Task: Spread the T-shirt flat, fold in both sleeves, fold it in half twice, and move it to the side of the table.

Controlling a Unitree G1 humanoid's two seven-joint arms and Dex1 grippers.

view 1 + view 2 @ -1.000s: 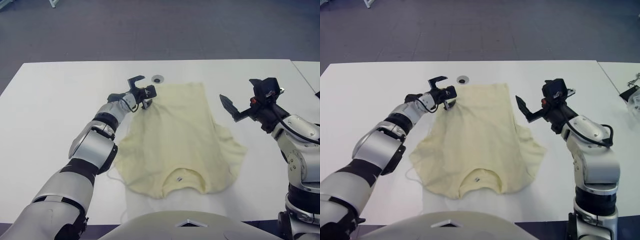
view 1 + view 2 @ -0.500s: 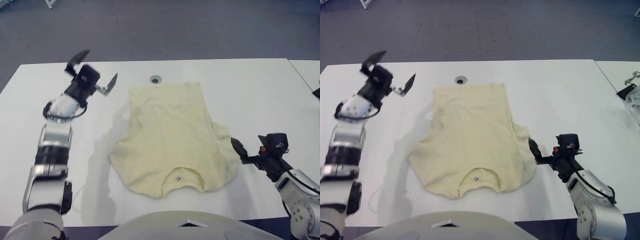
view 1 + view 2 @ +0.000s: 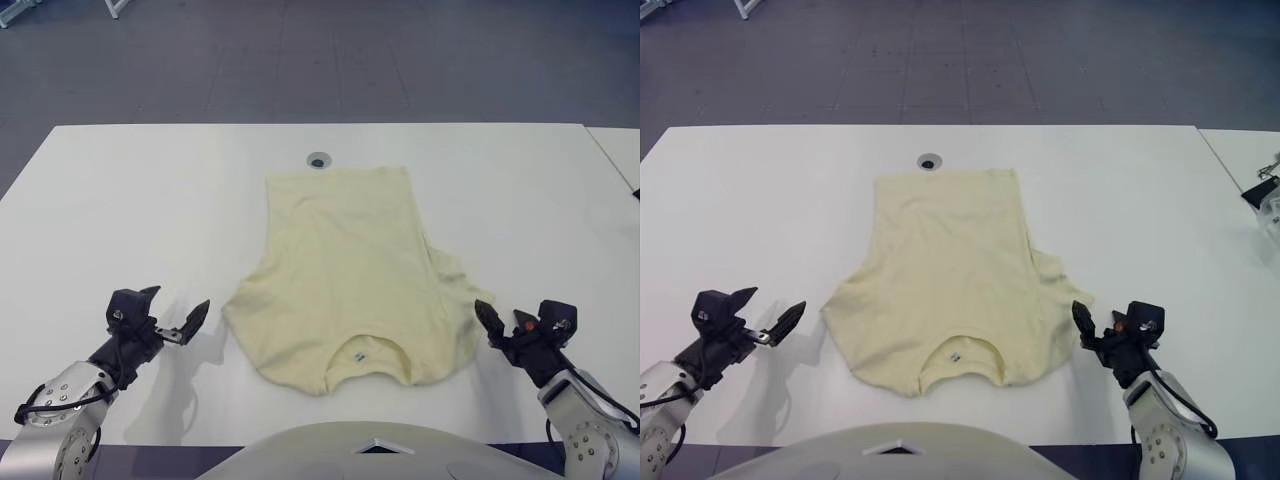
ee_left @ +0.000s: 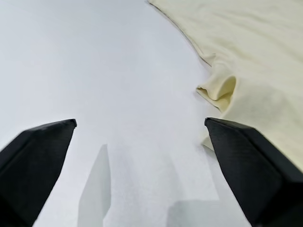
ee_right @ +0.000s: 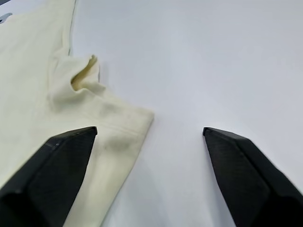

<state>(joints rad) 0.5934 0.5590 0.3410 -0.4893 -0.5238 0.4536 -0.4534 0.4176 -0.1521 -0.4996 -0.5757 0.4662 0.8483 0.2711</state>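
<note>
A pale yellow T-shirt point(image 3: 345, 270) lies on the white table point(image 3: 120, 200), collar toward me and hem at the far end. Both sleeves are bunched against the body. My left gripper point(image 3: 165, 315) hovers open near the table's front left, a short way off the left sleeve point(image 4: 218, 87); in the left wrist view the gripper point(image 4: 140, 122) has bare table between its fingers. My right gripper point(image 3: 520, 322) is open at the front right, just beside the crumpled right sleeve point(image 5: 109, 113); the right wrist view shows the gripper point(image 5: 149, 129) with nothing held.
A small round grommet hole point(image 3: 318, 160) sits in the table just beyond the shirt's hem. A second table with dark objects point(image 3: 1262, 192) adjoins at the far right. Bare tabletop lies on both sides of the shirt.
Both arms have pulled back from the shirt's far end to the table's near edge. The left gripper left the hem corner, and the hem now lies flat and square.
</note>
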